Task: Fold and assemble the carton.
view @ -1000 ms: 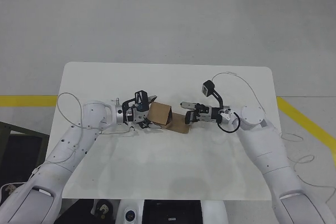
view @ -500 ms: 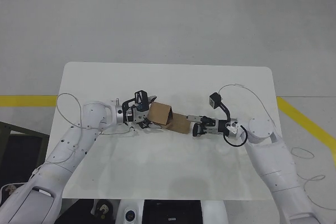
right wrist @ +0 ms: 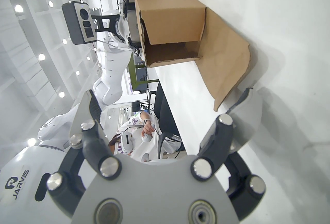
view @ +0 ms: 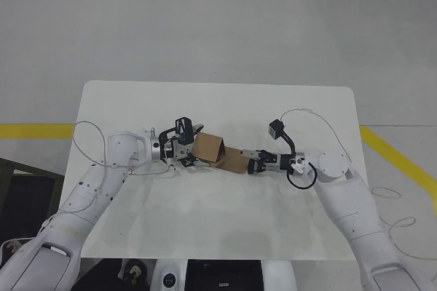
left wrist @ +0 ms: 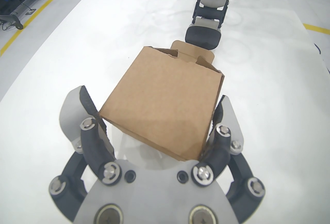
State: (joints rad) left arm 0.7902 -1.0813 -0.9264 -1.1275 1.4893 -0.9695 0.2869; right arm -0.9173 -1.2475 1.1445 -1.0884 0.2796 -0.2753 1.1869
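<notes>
My left gripper is open around the carton while my right gripper, fingers wide, sits at its flat end flap; I judge I must next lift and tuck it.

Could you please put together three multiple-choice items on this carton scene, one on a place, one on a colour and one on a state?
1. Where on the table does the carton lie?
A. near its middle
B. at a far corner
C. hanging over the near edge

2. What colour is the carton?
A. white
B. brown
C. blue

3. How is the carton's end that faces the right end effector?
A. taped shut
B. crushed flat
C. open, with a flap out on the table

Answers:
1 A: the top view shows it mid-table, well away from every edge.
2 B: it is plain brown board in every view.
3 C: the right wrist view looks into the hollow inside, with the flap lying on the table.
</notes>
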